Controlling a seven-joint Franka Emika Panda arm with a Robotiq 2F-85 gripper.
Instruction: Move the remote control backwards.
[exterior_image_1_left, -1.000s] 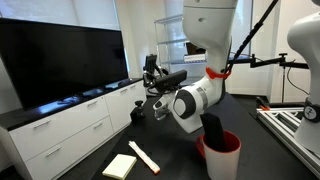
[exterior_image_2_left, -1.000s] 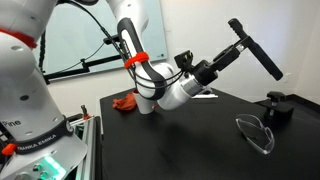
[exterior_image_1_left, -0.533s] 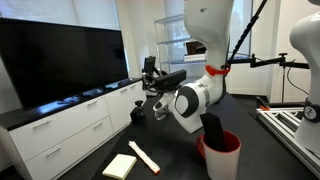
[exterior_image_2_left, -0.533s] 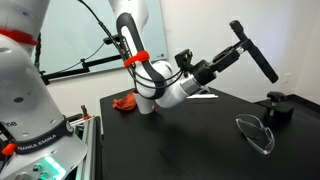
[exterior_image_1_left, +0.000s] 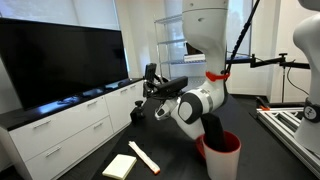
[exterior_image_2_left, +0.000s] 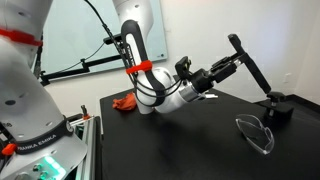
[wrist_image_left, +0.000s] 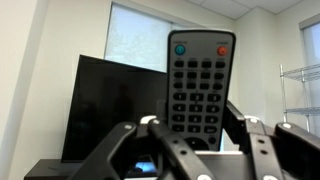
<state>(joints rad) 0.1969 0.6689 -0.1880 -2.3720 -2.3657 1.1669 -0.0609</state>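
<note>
Slim black remote control (wrist_image_left: 198, 80) with black button rows on a light grey face, held aloft over dark tabletop (exterior_image_2_left: 190, 135), at 12 o'clock from black two-finger gripper (wrist_image_left: 200, 128); jaws clamped around its middle; black flat television (wrist_image_left: 110, 105) at 9 o'clock

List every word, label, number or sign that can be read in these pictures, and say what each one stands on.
"FRANKA EMIKA": white letters on the dark band on the base of the robot arm in an exterior view; small, only just readable.
Button markings on the remote control in the wrist view: too blurred to read.
Television: no brand name can be read.
Nothing else is legible.
</note>
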